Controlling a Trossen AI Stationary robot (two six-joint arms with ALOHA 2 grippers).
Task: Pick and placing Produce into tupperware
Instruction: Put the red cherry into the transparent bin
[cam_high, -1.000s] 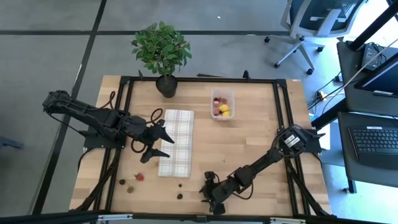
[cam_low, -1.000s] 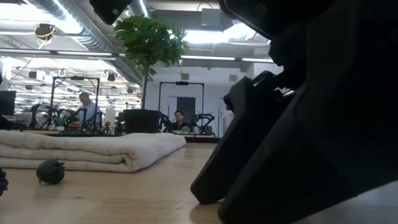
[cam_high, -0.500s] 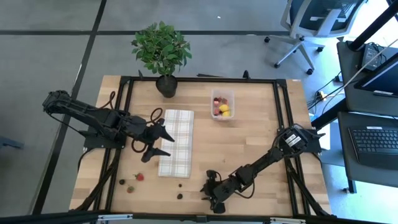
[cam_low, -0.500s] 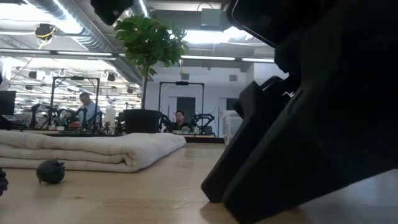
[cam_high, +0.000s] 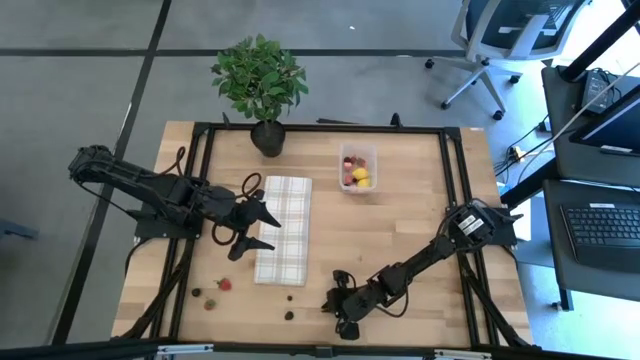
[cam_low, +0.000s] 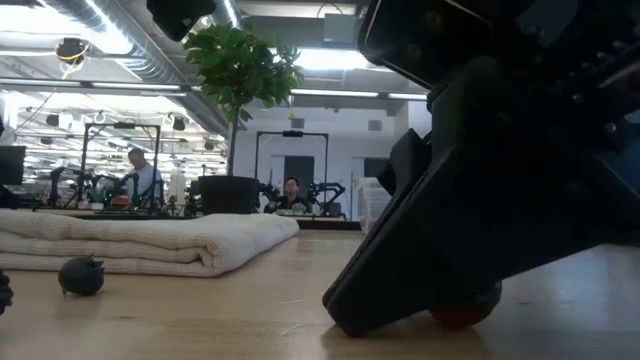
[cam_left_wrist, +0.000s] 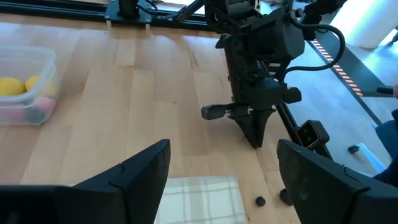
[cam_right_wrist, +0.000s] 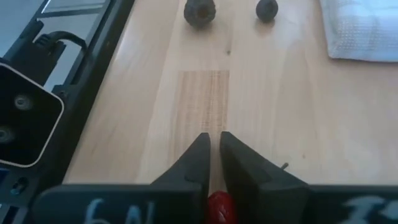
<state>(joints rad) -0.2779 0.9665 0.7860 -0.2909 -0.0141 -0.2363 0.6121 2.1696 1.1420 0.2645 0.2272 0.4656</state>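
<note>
Since the right gripper (cam_right_wrist: 214, 167), fingers nearly shut, seems to pinch a red fruit (cam_right_wrist: 219, 208) by its edge near the table's near rim, it could slip; the left gripper (cam_high: 262, 228) waits wide open, holding nothing.

Robotics lab in open-plan office. Wooden table (cam_high: 390, 230) in black metal frame, grey concrete floor. Office chair (cam_high: 500, 40) and desk with keyboard (cam_high: 605, 225) beside table. Similar arm rigs (cam_low: 100, 160), seated person (cam_low: 140, 180), exposed ceiling ducts (cam_low: 110, 30) in room behind.
</note>
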